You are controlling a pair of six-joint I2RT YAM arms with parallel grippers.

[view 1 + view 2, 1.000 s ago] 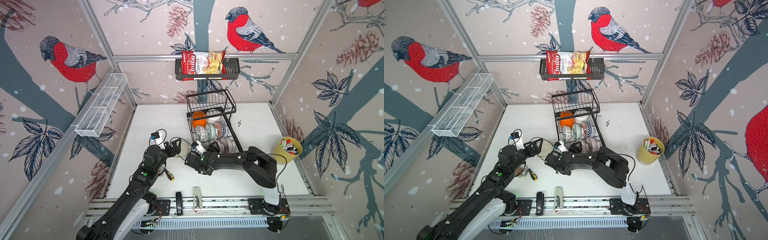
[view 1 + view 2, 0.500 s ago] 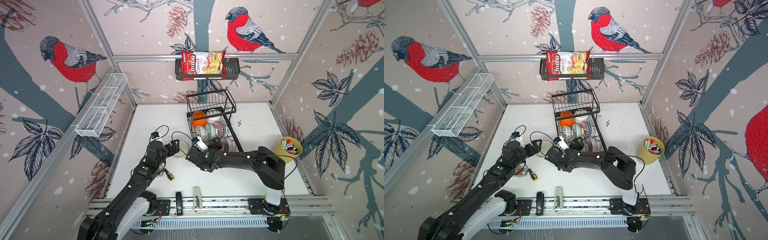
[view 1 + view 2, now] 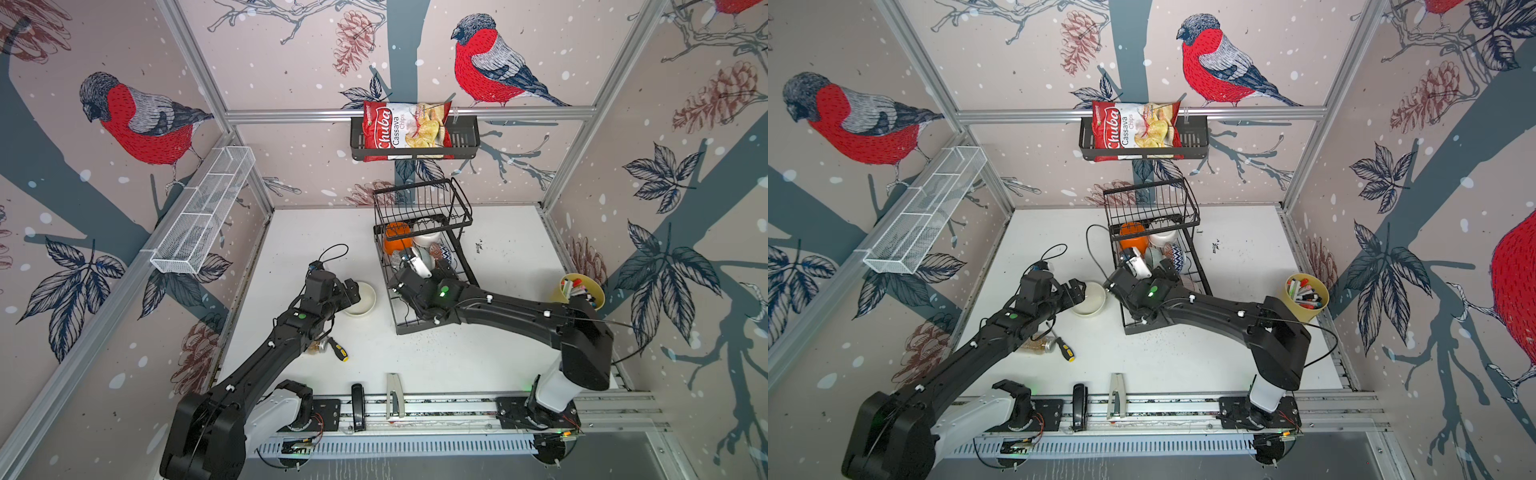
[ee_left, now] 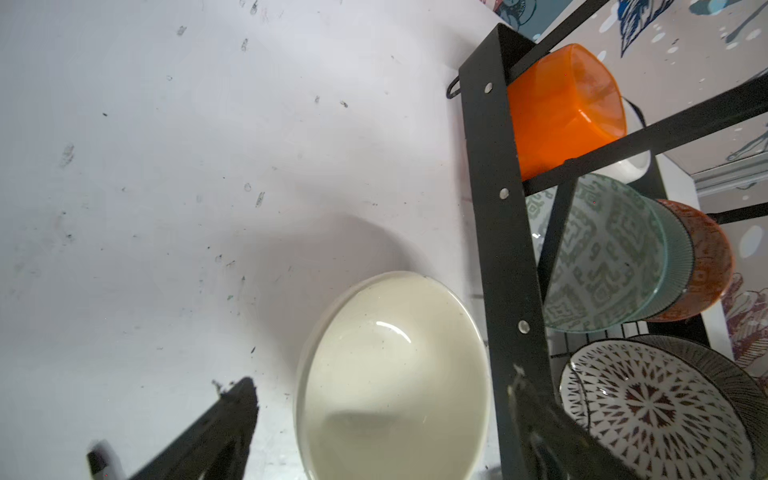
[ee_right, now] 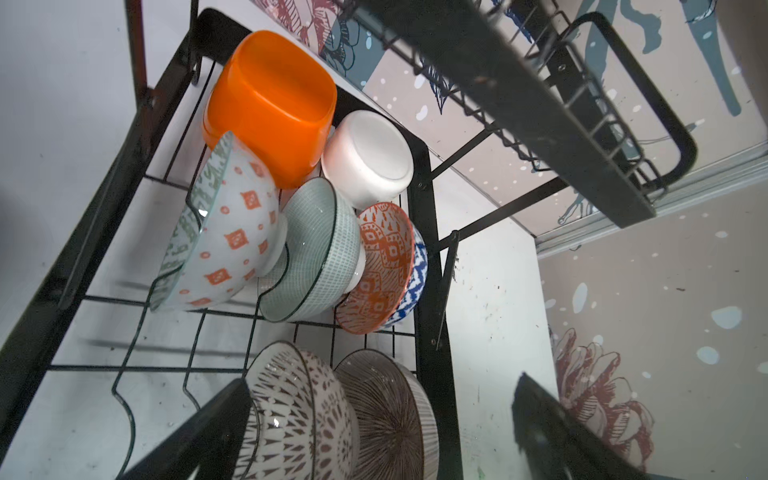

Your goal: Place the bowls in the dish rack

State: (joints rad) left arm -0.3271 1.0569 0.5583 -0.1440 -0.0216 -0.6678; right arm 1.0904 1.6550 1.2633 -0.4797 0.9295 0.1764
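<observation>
Left wrist view, lower middle: left fingers (image 4: pixel 224 424) gape either side of the white bowl (image 4: pixel 390 374) on the bench (image 4: pixel 166 166) just beside the dish rack (image 4: pixel 494 208), so one may snag its frame, while right fingers (image 5: pixel 199 436) hang open above racked bowls (image 5: pixel 316 249).

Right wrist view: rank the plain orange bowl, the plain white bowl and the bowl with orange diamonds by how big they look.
1. The bowl with orange diamonds and the plain orange bowl: about alike; the diamond one sits nearer the camera, so no firm order.
2. The plain white bowl: clearly smallest.
</observation>
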